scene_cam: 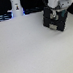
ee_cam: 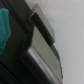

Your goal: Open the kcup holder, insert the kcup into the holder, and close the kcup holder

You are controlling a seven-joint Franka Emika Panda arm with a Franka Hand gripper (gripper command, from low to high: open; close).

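Pale, almost white tabletop [scene_cam: 31, 50] was seen filling most of the exterior view, with a dark band of background along the top. One kcup holder [scene_cam: 55, 21], a black boxy unit, was found standing on the table toward the exterior view's right, near the back edge. The robot arm's own white base with a bluish glow at its foot was seen well apart from it, toward the exterior view's left.

One arm was counted, and its gripper [scene_cam: 55, 12] was placed at the top of the holder, apparently touching or just above it. Whether the jaws were parted or closed could not be told from either view, as the blur was too heavy. In the wrist view, grey metal drawer handles were seen sticking out from the dark body of the holder [ee_cam: 15, 55], with pale table beyond. A patch of teal [ee_cam: 4, 29] was noticed at the edge of that view; whether it was the green top of the kcup could not be settled, and a teal patch was also seen in the exterior view, just right of the gripper.

The holder was judged to be stiff, fairly light and liable to slide on the smooth table when pulled. Its drawer would best be taken by the handle, with a slow, straight pull.
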